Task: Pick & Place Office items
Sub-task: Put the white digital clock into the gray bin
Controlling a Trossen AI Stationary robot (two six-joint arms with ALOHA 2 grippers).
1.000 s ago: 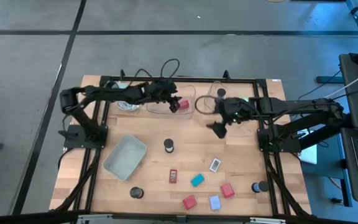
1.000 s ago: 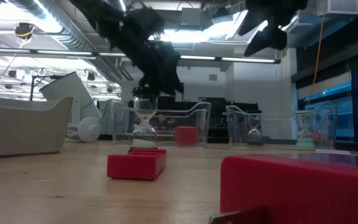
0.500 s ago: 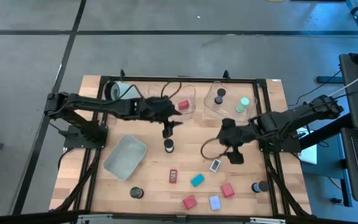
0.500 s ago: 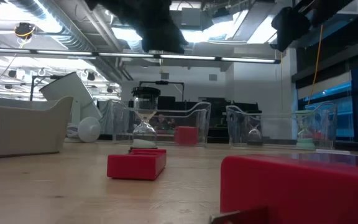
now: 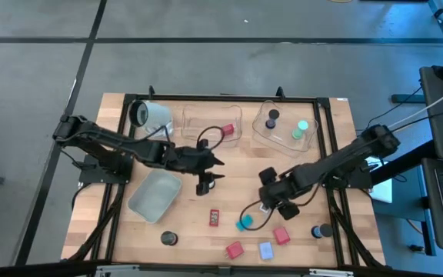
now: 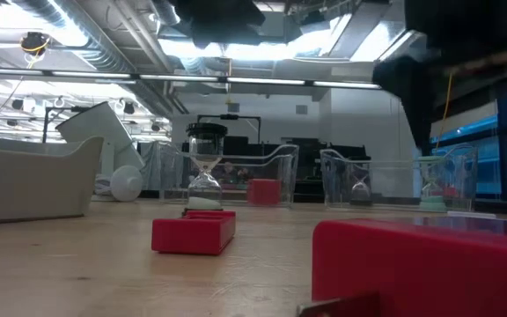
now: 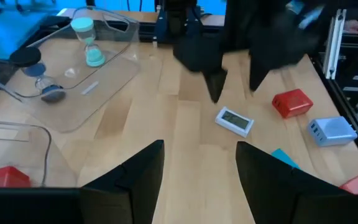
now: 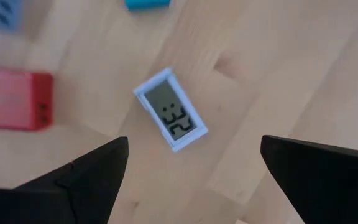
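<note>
My right gripper (image 5: pixel 271 200) hangs open, pointing down over a small white display card (image 8: pixel 171 111) that lies flat on the wood; its fingers stand on either side of the card, above it. My left gripper (image 7: pixel 199 149) is open near the table's middle, above a black-capped hourglass (image 6: pixel 205 163) that stands upright, with nothing between its fingers. Near the front edge lie red blocks (image 5: pixel 281 235), a teal piece (image 5: pixel 244 223), a pale blue block (image 5: pixel 265 250) and black cylinders (image 5: pixel 168 238). One red block (image 5: pixel 227 130) lies in a clear tray (image 5: pixel 198 115).
A grey-blue tray (image 5: pixel 154 192) sits at the left, a big white cylinder (image 5: pixel 148 114) at the far left. A second clear tray (image 5: pixel 285 138) at the far right holds a black and a mint hourglass. A flat red piece (image 5: pixel 214 218) lies near the middle front.
My left gripper has drawn back from the clear tray with the red block and gone toward the table's middle. My right gripper has swung from the far clear tray toward the near edge, sunk and tipped down over the white display card.
</note>
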